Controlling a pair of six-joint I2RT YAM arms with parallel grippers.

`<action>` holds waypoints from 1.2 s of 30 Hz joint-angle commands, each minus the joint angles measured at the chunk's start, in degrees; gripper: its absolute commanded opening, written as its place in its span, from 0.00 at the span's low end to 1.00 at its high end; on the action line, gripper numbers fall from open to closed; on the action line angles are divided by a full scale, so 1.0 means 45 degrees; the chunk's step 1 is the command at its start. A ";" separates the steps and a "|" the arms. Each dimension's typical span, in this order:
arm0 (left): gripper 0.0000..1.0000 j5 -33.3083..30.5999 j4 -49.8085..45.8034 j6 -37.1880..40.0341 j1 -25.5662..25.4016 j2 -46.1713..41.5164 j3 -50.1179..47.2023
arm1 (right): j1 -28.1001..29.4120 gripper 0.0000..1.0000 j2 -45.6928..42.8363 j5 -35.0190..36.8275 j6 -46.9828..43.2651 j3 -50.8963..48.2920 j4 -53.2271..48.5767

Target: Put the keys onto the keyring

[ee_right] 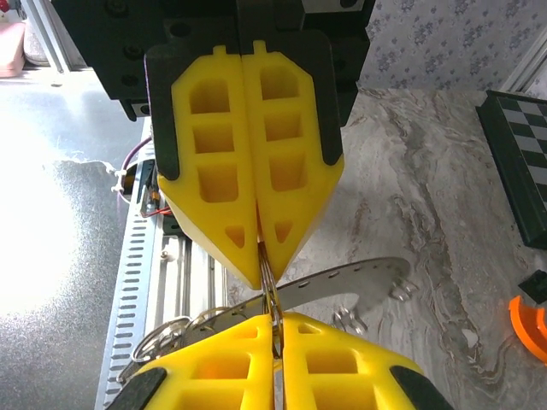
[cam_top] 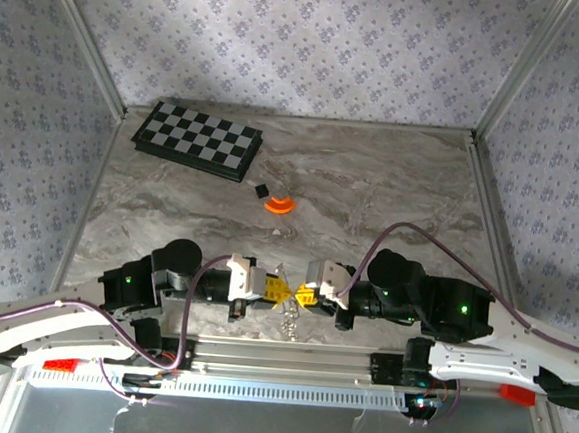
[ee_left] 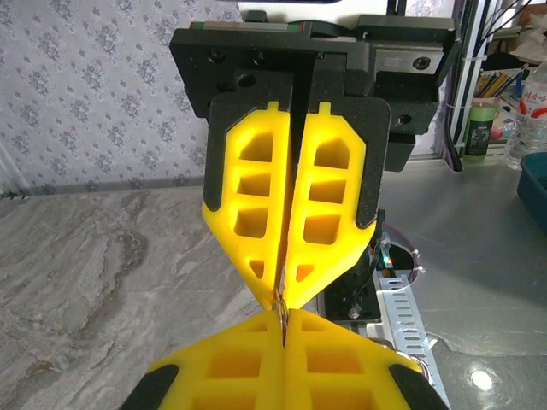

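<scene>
both grippers meet tip to tip at centre front, by the near edge of the table [cam_top: 372, 183]. left gripper [cam_top: 281, 290]: jaws pressed together, pinching a thin wire loop of the keyring [ee_right: 342, 284]. right gripper [cam_top: 302, 296]: jaws also closed, on the same wire from the opposite side. in the right wrist view we see the wire run straight from one pair of yellow tips into the other. flat silvery pieces fan out to the right behind the tips, and small loops sit to the left over the slotted rail [ee_right: 137, 282]. from the top, silvery bits show just below the meeting point. we can't tell whether they touch the table. checkered board [cam_top: 197, 139] sits back left. black cube [cam_top: 262, 189] and orange disc [cam_top: 280, 206] are just beside each other, well apart from the grippers.
</scene>
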 commanded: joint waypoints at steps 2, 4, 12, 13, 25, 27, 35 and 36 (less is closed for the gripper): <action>0.00 0.0800 0.0992 -0.0118 0.0044 -0.0385 0.0311 | -0.0173 0.11 -0.0143 0.0169 0.0217 -0.0425 -0.0051; 0.00 0.0854 0.0967 -0.0088 0.0049 -0.0376 0.0312 | -0.0204 0.11 -0.0097 0.0174 0.0252 -0.0441 0.0034; 0.00 0.1065 0.0901 -0.0079 0.0037 -0.0405 0.0369 | -0.0252 0.10 -0.0022 0.0236 0.0370 -0.0638 0.0185; 0.00 0.1088 0.0892 -0.0074 0.0030 -0.0396 0.0375 | -0.0260 0.10 -0.0003 0.0210 0.0373 -0.0670 0.0204; 0.00 0.1422 0.0980 -0.0146 -0.0013 -0.0335 0.0452 | -0.0559 0.10 0.0043 -0.0211 0.0486 -0.0844 0.0333; 0.00 0.1441 0.1023 -0.0184 -0.0013 -0.0289 0.0465 | -0.0578 0.11 -0.0085 -0.0251 0.0470 -0.0915 0.0547; 0.00 0.1381 0.1259 -0.0170 -0.0011 -0.0270 0.0378 | -0.0447 0.40 -0.1207 -0.0552 0.0441 -0.1299 0.1172; 0.00 0.1402 0.1267 -0.0174 -0.0014 -0.0275 0.0373 | -0.0403 0.43 -0.1465 -0.0573 0.0459 -0.1429 0.1360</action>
